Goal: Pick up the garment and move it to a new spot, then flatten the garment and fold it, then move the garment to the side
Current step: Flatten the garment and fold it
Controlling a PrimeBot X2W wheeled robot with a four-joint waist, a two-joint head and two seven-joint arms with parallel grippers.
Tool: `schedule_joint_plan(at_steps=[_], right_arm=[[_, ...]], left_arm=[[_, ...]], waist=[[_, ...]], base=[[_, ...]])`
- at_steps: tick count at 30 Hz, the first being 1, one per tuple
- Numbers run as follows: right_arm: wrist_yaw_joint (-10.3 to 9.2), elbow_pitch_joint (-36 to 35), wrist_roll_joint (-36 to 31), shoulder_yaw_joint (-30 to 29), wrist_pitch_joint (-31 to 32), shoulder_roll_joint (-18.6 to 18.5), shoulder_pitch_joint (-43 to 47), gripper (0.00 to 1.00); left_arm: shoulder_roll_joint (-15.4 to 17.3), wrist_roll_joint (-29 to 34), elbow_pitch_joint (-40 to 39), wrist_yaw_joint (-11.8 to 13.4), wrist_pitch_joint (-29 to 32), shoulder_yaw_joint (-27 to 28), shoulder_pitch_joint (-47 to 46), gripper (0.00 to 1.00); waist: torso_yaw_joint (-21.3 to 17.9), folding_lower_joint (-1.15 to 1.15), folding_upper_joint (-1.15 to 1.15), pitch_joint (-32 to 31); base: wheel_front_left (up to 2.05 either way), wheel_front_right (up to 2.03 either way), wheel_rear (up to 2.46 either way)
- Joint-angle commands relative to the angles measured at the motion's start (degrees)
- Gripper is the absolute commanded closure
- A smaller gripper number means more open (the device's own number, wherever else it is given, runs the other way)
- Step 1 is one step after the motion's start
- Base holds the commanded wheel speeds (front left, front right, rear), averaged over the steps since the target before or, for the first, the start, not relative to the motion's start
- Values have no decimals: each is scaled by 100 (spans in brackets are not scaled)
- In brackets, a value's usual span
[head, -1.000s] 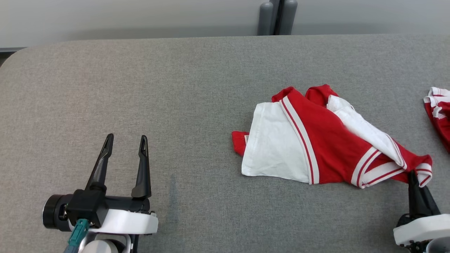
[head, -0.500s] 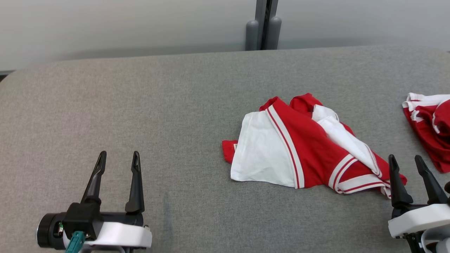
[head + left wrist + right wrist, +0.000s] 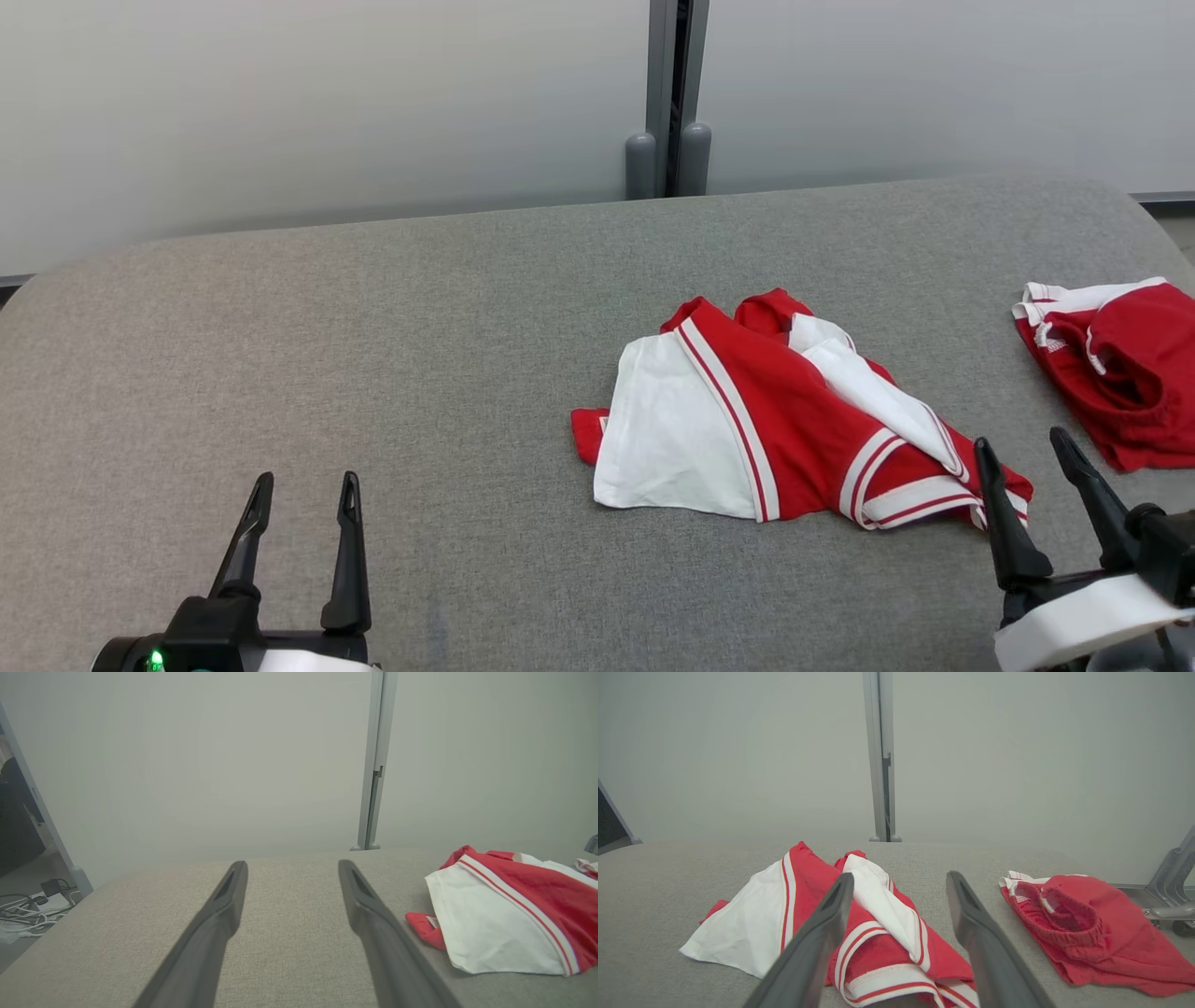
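On the grey fabric-covered counter (image 3: 420, 355), right of its middle, the red and white garment (image 3: 766, 439) lies crumpled in a loose heap. A white panel is spread flat at its left side, edged by a white band with a red stripe. The red body is folded over to the right, with a strip of white cloth draped across the top. A small red corner pokes out at the lower left, and the striped hem trails toward the near right.

The right hand (image 3: 1019, 441) sits at the near right edge of the head view with its two dark fingers spread wide and nothing between them. Its inner finger overlaps the garment's striped hem corner; it does not touch the cloth. From the right wrist, that hem lies below and between the fingers.

The left hand (image 3: 307, 479) hovers at the near left, well apart from the garment. Its fingers are likewise parted and it grips nothing, with bare counter beyond them.

A pair of red shorts (image 3: 1120, 373) with white trim lies bunched at the far right of the counter, apart from the garment. Behind the counter stands a pale wall (image 3: 327, 112) split by a grey post (image 3: 670, 93).
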Motion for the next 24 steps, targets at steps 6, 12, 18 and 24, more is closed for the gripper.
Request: schedule_joint_plan(at_steps=[6, 12, 18, 24], right_arm=[[1, -284, -79, -101, 228, 92, 293, 0], [1, -380, -109, -173, 284, 99, 361, 0], [1, -437, -106, -180, 304, 55, 302, 0], [1, -395, 39, 153, 234, -55, 12, 0]], left_arm=[[37, -45, -72, 60, 62, -26, 85, 0], [8, -38, -98, 89, 67, -78, 19, 0], [-17, -7, -118, 89, 42, -136, -99, 0], [-56, 12, -140, 57, 4, -218, -261, 0]], waist=[[6, 0, 0, -15], [62, 0, 0, 23], [161, 0, 0, 89], [412, 0, 0, 222]], base=[[0, 0, 0], [0, 0, 0], [0, 0, 0], [0, 0, 0]])
